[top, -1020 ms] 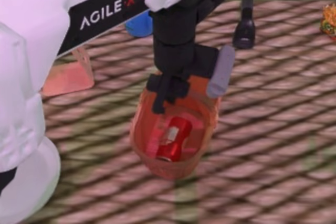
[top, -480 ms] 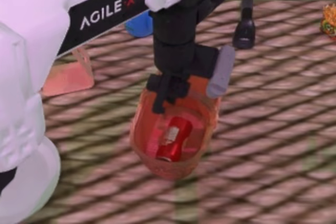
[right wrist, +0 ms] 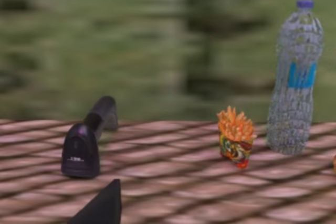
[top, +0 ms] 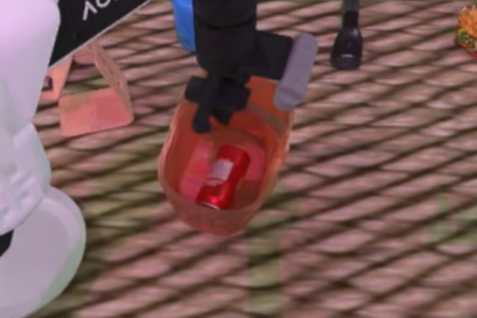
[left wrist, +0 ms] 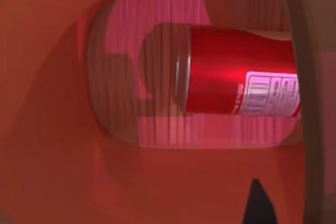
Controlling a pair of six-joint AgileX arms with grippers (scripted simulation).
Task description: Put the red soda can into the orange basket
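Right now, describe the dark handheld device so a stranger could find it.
Start at the large oval orange translucent plastic basket left of the table's centre, under the left gripper. Look to the right of it, near the far side of the table: the black handheld scanner lies there, dark and matte, unlike the colourful carton of fries.

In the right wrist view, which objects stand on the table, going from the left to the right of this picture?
Black handheld scanner → carton of fries → clear water bottle with a blue label.
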